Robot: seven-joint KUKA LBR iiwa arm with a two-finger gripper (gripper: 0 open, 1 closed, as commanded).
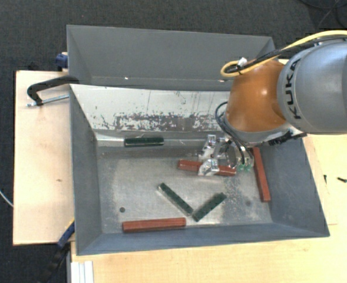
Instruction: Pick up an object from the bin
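My gripper point(211, 155) hangs low in the right middle of the bin, under the orange wrist cover. It is right over a short red-brown bar point(189, 165) that lies flat on the bin floor, and its metal parts cover the bar's middle. A little nearer the front, two dark green bars point(174, 197) point(208, 207) lie meeting in a V shape.
A long red-brown bar point(154, 224) lies along the front wall. Another red-brown bar point(261, 174) leans on the right wall, close to the arm. A dark green bar point(144, 141) rests at the foot of the back wall.
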